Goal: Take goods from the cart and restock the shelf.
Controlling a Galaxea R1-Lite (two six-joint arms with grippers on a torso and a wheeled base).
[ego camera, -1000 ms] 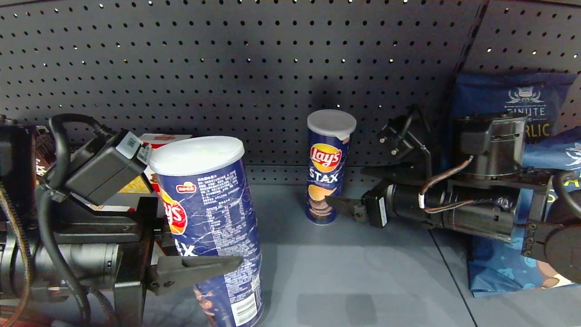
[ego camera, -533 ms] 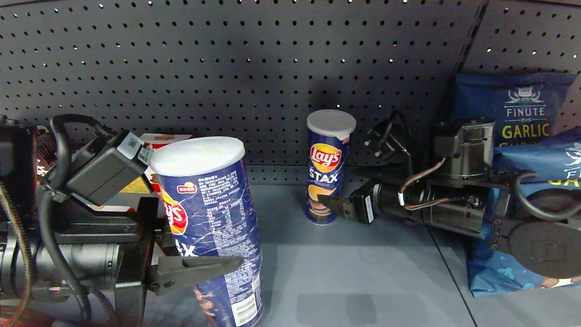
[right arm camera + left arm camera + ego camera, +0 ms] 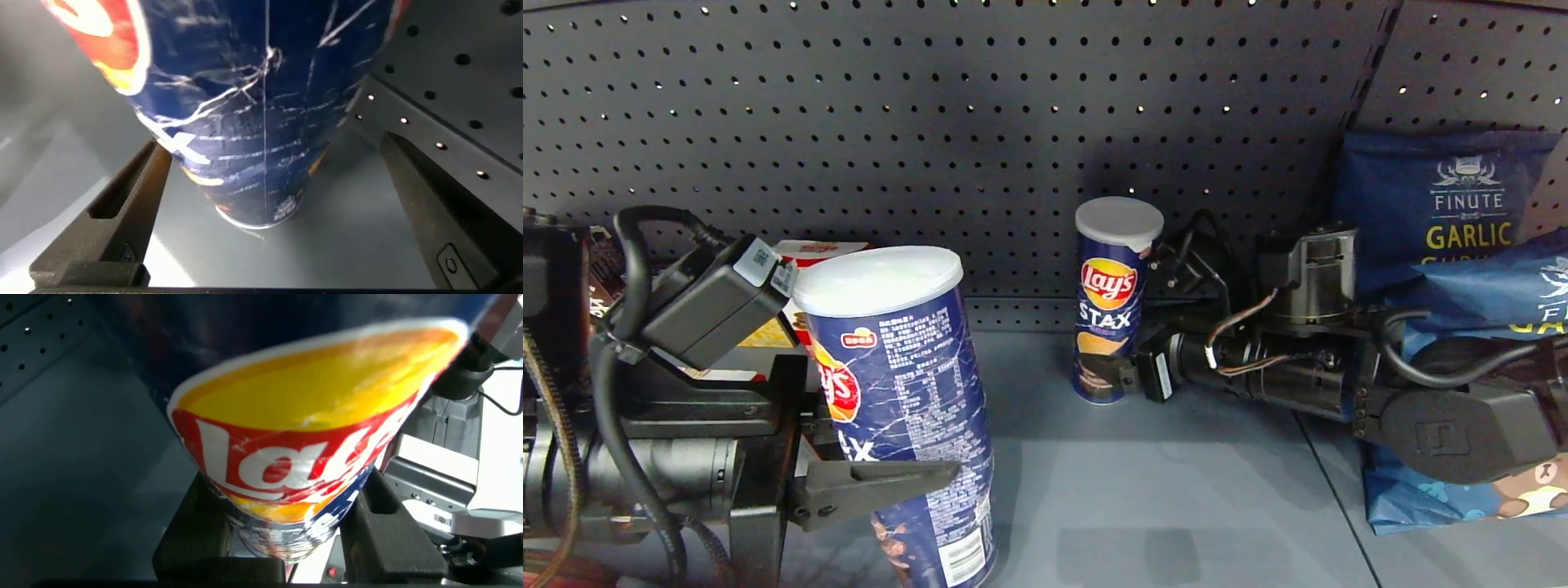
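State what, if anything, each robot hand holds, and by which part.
The left hand grips the near chip can around its lower half. The right hand holds nothing: open, straddling the far can.

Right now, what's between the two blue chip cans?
Only bare grey shelf floor, from the near white-lidded blue can to the far white-lidded blue can; head view.

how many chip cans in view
2. The near can is held in the left gripper at the shelf front; the far can stands by the pegboard, within the open right gripper. Others may be hidden.
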